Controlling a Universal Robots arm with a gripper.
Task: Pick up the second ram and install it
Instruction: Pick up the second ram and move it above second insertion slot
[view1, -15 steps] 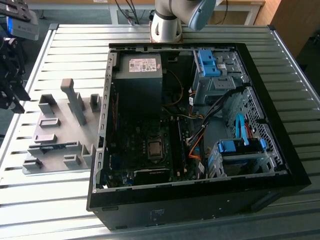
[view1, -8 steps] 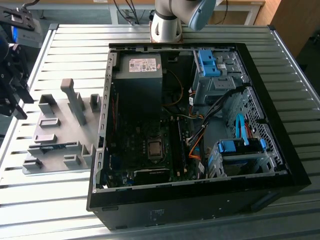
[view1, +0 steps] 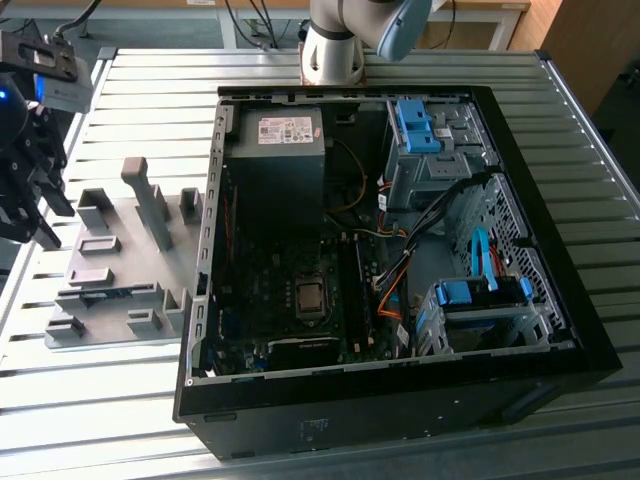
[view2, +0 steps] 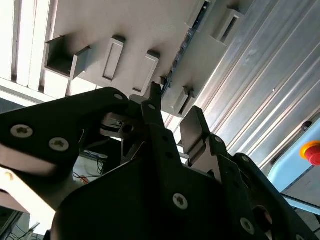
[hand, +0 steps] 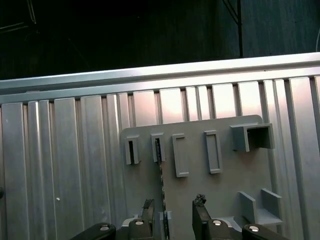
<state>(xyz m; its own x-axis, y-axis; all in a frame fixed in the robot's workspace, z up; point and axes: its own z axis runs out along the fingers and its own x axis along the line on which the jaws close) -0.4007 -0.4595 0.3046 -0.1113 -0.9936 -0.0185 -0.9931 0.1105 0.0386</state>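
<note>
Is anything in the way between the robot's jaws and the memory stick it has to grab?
No, nothing visible is. The second ram stands on edge in the grey fixture plate, and the gripper hangs clear of it with jaws apart, only open air between them.

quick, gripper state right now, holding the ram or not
Gripper: open, holding nothing. The fingers are spread, and the second ram sits on edge in the grey fixture, not gripped.

A robotics lab bench: ribbed aluminium table (view1: 120, 420), opened computer case (view1: 400, 425), grey fixture plate (view1: 120, 215), robot arm base (view1: 335, 45)
</note>
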